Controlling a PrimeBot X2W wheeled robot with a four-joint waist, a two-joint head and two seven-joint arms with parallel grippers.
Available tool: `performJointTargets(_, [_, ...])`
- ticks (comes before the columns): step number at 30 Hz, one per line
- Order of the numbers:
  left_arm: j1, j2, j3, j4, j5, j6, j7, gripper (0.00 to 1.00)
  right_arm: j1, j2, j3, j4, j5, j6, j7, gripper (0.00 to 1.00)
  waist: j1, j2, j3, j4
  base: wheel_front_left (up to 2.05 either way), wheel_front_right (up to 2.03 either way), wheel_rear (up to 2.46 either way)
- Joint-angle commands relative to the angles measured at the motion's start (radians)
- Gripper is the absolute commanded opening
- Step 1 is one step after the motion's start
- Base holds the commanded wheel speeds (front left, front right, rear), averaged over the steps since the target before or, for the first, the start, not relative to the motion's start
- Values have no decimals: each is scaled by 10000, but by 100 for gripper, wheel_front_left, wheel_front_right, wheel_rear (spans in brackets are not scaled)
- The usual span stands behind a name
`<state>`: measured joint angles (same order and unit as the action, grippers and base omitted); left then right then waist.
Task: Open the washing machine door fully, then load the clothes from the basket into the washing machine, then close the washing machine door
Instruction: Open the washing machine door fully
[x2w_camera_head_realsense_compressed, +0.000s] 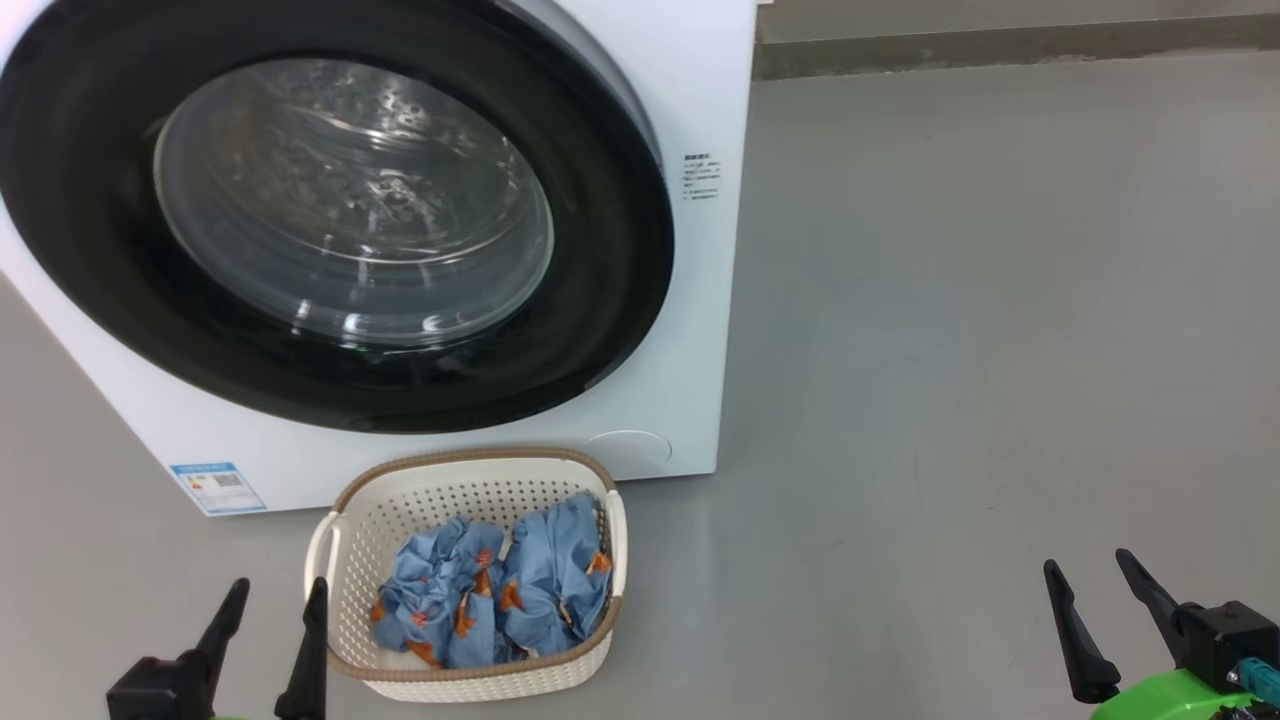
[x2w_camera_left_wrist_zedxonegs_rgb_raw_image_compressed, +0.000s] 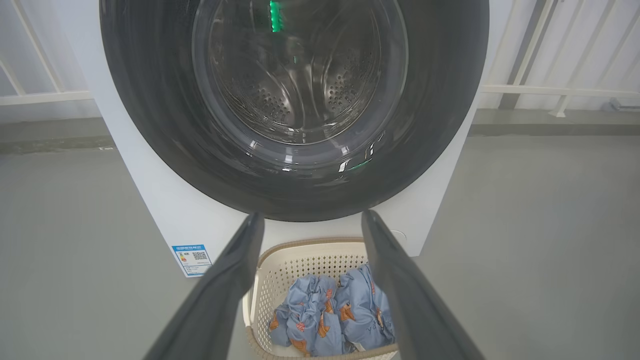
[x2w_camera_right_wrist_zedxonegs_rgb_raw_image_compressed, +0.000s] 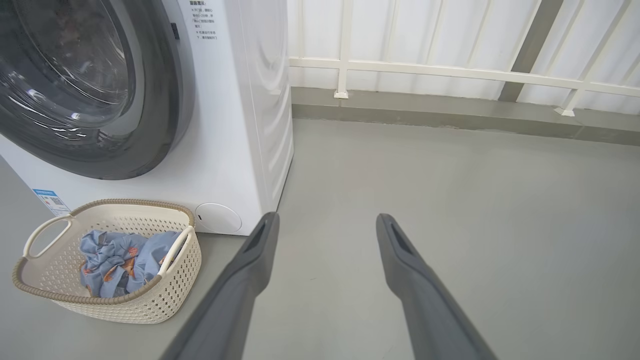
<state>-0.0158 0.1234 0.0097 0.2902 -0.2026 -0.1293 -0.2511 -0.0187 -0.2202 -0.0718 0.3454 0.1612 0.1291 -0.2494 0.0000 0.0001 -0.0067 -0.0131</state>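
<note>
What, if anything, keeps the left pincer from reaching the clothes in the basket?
Probably nothing, so yes: the open left pincer sits beside the basket, and the clothes lie uncovered inside.

Washer, basket and claws: positions as found.
The washing machine (x2w_camera_head_realsense_compressed: 700, 300) stands on the floor (x2w_camera_head_realsense_compressed: 950, 350), with the washing machine door (x2w_camera_head_realsense_compressed: 600, 250) closed against its front. The basket (x2w_camera_head_realsense_compressed: 470, 458) sits on the floor just in front of the machine, below the door. The clothes (x2w_camera_head_realsense_compressed: 500, 600) lie side by side inside it. The left claw (x2w_camera_head_realsense_compressed: 279, 590) hangs just beside the basket's left side. The right claw (x2w_camera_head_realsense_compressed: 1086, 562) is well apart to the right, above the floor. A railing (x2w_camera_right_wrist_zedxonegs_rgb_raw_image_compressed: 450, 72) runs behind the machine.
</note>
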Motion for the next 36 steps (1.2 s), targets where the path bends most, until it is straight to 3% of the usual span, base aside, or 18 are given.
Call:
performJointTargets(1, [-198, 227, 335, -279, -44, -14, -107, 100, -58, -141, 189, -219, 13, 16, -124, 100, 0, -1, -7, -2, 40, 40, -80])
performJointTargets(9, [-117, 31, 131, -403, -194, -14, -107, 100, -133, -57, 184, -308, 398, 16, -124, 100, 0, -1, -38, 29, 10, 10, -21])
performJointTargets(10, [-106, 12, 107, -417, -200, -14, -107, 100, -163, -58, 212, -315, 437, 16, -124, 93, 0, -1, -35, 43, 0, 0, 0])
performJointTargets(11, [-96, -4, 81, -421, -213, -14, -107, 100, -209, -55, 257, -335, 492, 16, -124, 45, 0, -1, -28, 60, 0, 0, 0])
performJointTargets(13, [-89, -25, 41, -419, -258, -14, -107, 100, -357, 1, 358, -398, 761, 16, -124, 0, 0, -1, -5, 83, 0, 0, 0])
performJointTargets(21, [-23, -181, -116, -541, -302, -14, -107, 100, -1443, 212, 595, -636, 1994, 16, -124, 0, 0, -1, 91, 188, 0, 0, 0])
performJointTargets(36, [-804, -347, -680, -882, -450, -14, -107, 100, -5173, 160, 1023, -387, 4260, 16, -124, 0, 0, -1, 1305, 1170, 0, 0, 0])
